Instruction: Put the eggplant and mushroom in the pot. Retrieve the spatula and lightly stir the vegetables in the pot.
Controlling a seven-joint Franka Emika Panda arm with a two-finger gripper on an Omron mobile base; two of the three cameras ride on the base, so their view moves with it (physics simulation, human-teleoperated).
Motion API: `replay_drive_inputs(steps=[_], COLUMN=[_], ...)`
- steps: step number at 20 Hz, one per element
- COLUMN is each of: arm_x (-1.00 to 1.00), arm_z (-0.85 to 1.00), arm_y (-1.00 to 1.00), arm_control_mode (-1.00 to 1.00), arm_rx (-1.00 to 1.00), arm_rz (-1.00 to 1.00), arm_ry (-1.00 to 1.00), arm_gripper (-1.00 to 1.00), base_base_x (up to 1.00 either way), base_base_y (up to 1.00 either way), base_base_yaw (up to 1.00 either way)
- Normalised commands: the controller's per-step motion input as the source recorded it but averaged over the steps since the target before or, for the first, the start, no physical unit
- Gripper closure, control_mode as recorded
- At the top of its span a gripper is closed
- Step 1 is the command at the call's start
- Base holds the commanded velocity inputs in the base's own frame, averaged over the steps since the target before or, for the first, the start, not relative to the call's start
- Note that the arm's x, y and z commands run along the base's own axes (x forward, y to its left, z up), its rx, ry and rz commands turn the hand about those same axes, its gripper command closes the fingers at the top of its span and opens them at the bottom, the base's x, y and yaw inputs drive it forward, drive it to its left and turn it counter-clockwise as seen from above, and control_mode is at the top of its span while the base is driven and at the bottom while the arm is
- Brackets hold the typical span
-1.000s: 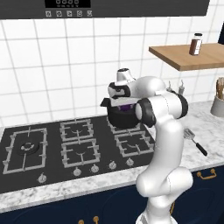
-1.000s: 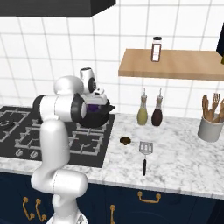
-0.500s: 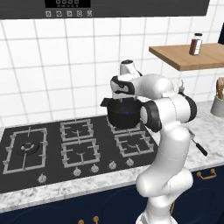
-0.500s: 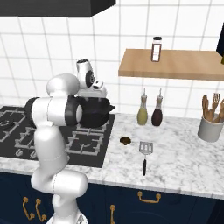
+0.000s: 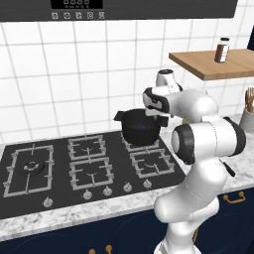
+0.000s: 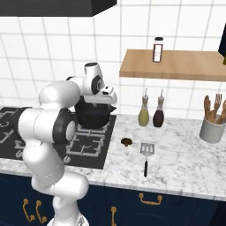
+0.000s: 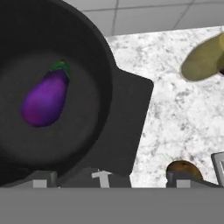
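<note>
The matte-black pot (image 5: 140,133) (image 6: 92,117) stands on the back right burner. The dark-purple eggplant (image 7: 45,98) (image 5: 144,127) lies on its floor. My gripper (image 5: 161,115) (image 6: 107,102) (image 7: 108,183) hangs open and empty just above the pot's right handle (image 7: 127,120). The tan-brown mushroom (image 6: 127,141) (image 7: 183,168) lies on the marble counter right of the stove. Beside it lies the spatula (image 6: 146,153), silver slotted head to the back and black handle toward the front edge; a corner of its head (image 7: 219,162) shows in the hand view.
Two bottles, olive (image 6: 144,114) (image 7: 203,61) and dark (image 6: 158,115), stand at the wall behind the mushroom. A grey cup of wooden utensils (image 6: 212,125) sits far right. A wooden shelf (image 6: 176,65) with a spice jar (image 6: 158,49) hangs above the counter.
The hand has risen out of the pot and shifted right toward the counter. The eggplant now lies loose in the pot.
</note>
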Motion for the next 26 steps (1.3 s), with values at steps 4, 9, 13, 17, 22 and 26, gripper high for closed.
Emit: replay_drive_inputs(steps=[4, 9, 13, 17, 22, 26], arm_x=[-0.86, -0.72, -0.31, 0.00, 0.03, 0.00], arm_z=[-0.17, -0.34, -0.44, -0.30, -0.44, -0.34], arm_y=[-0.47, -0.97, -0.74, -0.14, -0.19, -0.16], arm_control_mode=[-1.00, -1.00, -1.00, -1.00, -1.00, -1.00], arm_rx=[0.05, 0.23, 0.14, 0.01, 0.00, 0.00], arm_rz=[0.00, 0.05, 0.15, 0.02, 0.00, 0.00], arm_ry=[0.01, 0.08, 0.08, 0.01, 0.00, 0.00], arm_gripper=[-1.00, -1.00, -1.00, -1.00, -1.00, -1.00], base_base_x=[0.00, 0.00, 0.00, 0.00, 0.00, 0.00], base_base_y=[0.00, 0.00, 0.00, 0.00, 0.00, 0.00], base_base_yaw=[0.00, 0.00, 0.00, 0.00, 0.00, 0.00])
